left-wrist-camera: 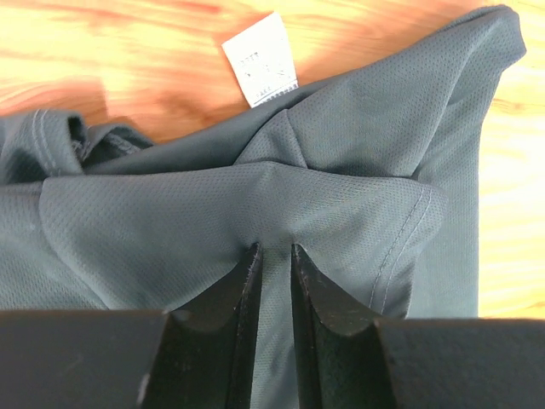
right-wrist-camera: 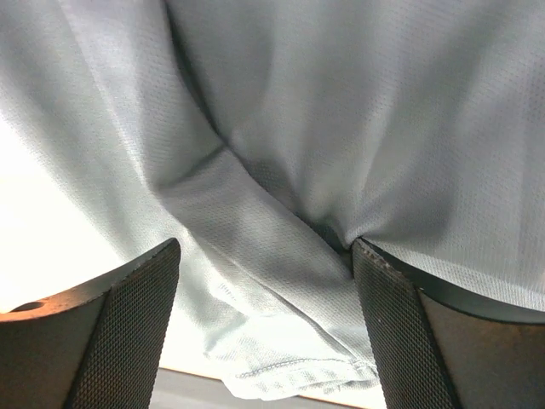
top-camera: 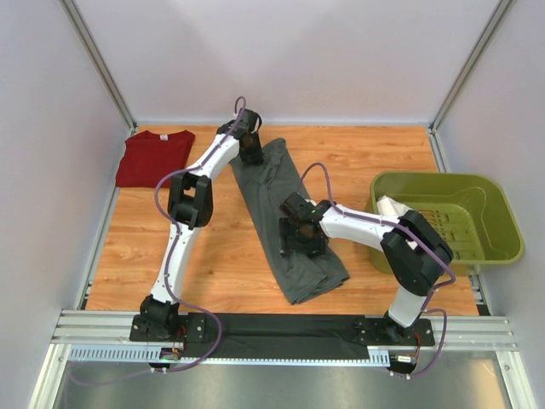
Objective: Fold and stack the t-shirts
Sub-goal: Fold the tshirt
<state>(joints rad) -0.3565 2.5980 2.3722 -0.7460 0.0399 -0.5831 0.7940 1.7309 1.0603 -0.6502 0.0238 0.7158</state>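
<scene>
The dark grey t-shirt [top-camera: 289,221] lies as a long folded strip down the middle of the table. My left gripper [top-camera: 250,152] is at its far end, slightly open over the grey fabric [left-wrist-camera: 272,213]; the white neck label [left-wrist-camera: 260,58] lies just beyond on the wood. My right gripper [top-camera: 302,243] is over the strip's middle, jaws wide open, with grey cloth [right-wrist-camera: 281,170] draped between and past the fingers [right-wrist-camera: 128,324]. The dark red t-shirt [top-camera: 153,158] lies folded at the far left corner.
An olive-green plastic basket [top-camera: 477,247] stands at the right edge with something white [top-camera: 393,207] inside. Grey walls and metal posts enclose the table. A black and metal rail [top-camera: 281,328] runs along the near edge.
</scene>
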